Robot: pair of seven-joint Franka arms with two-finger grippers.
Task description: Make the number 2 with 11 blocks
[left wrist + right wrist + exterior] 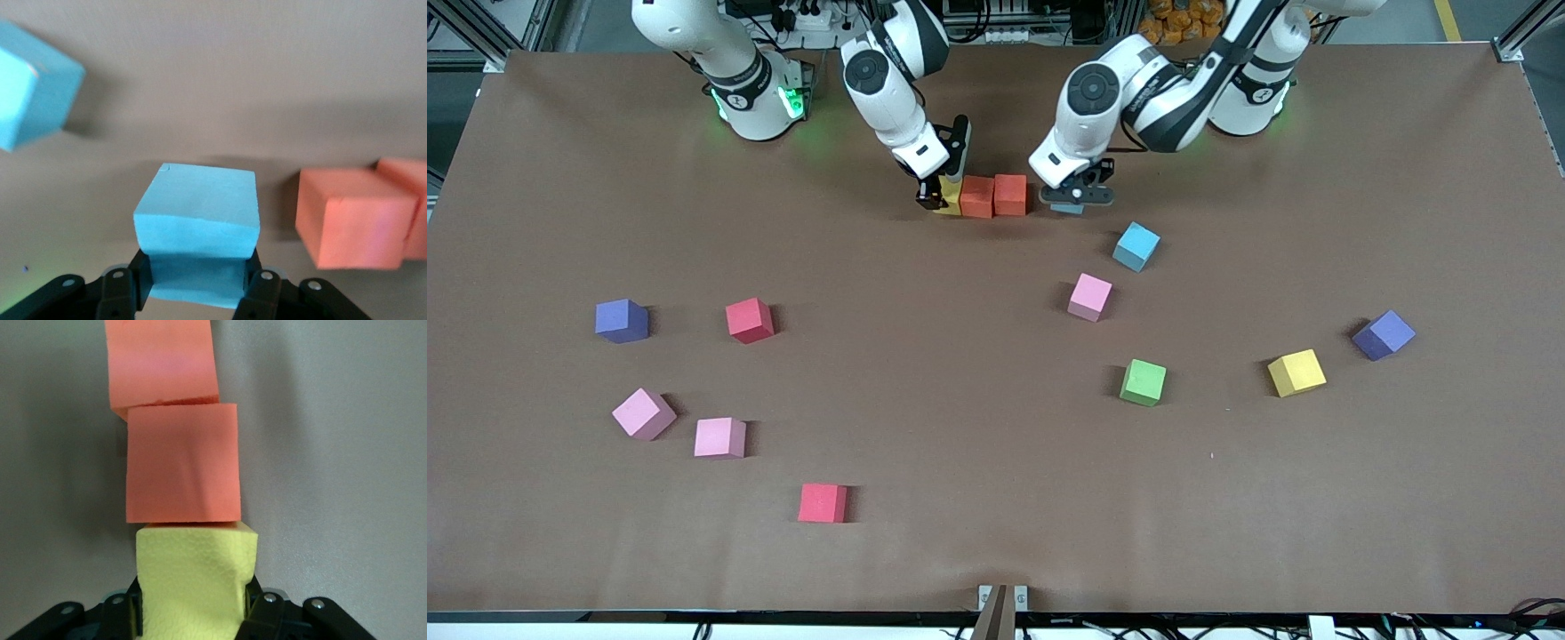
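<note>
Blue block (1067,209) mostly under left tool (1079,197)

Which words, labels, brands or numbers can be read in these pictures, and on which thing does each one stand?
None can be read.
The blocks, such as the yellow block in the right gripper and the light blue block in the left gripper, have plain faces.
The dark band on the right arm bears small marks, too small to read.
</note>
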